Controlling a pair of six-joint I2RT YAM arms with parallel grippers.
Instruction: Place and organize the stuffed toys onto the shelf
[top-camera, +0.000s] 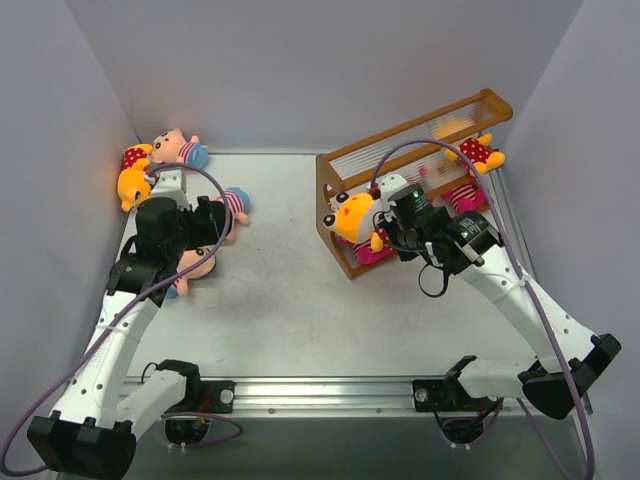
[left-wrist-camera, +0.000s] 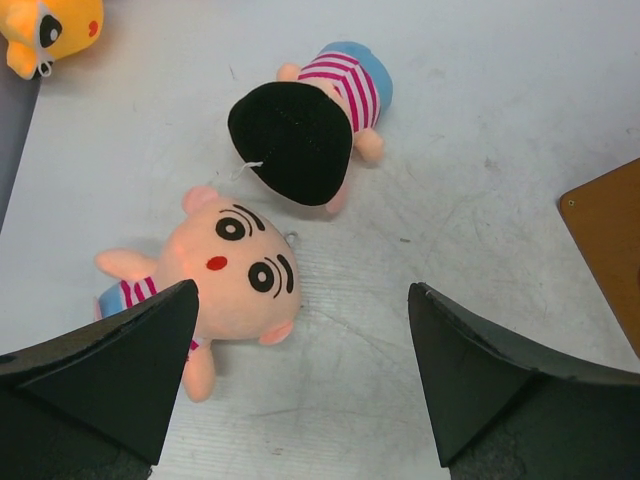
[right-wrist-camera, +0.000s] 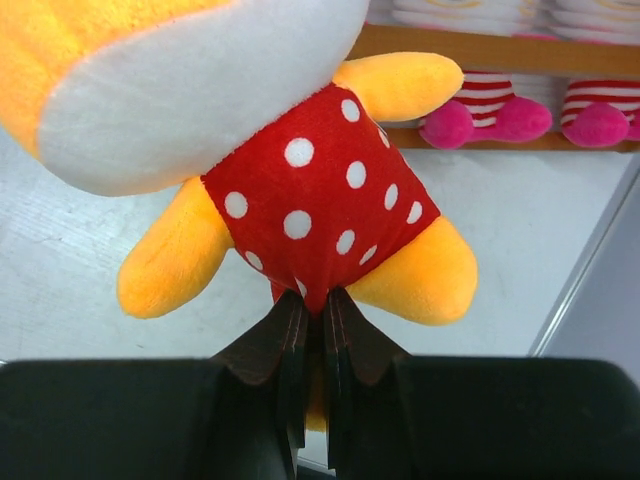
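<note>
My right gripper (right-wrist-camera: 314, 300) is shut on a yellow bear (right-wrist-camera: 300, 200) in red polka-dots; it hangs in front of the shelf (top-camera: 340, 165), seen from above as the bear (top-camera: 352, 217) at the rack's left end. Magenta-limbed striped toys (right-wrist-camera: 520, 110) sit on a lower tier; another bear (top-camera: 478, 152) lies on the rack's right. My left gripper (left-wrist-camera: 300, 380) is open above the table. A face-up boy (left-wrist-camera: 225, 270) lies by its left finger; a face-down boy (left-wrist-camera: 320, 120) lies beyond. A third bear (top-camera: 132, 178) and another boy (top-camera: 178, 148) lie in the far left corner.
Grey walls close in the table on the left, back and right. The shelf's brown corner (left-wrist-camera: 605, 240) shows at the right of the left wrist view. A metal rail (top-camera: 320, 392) runs along the near edge between the arm bases.
</note>
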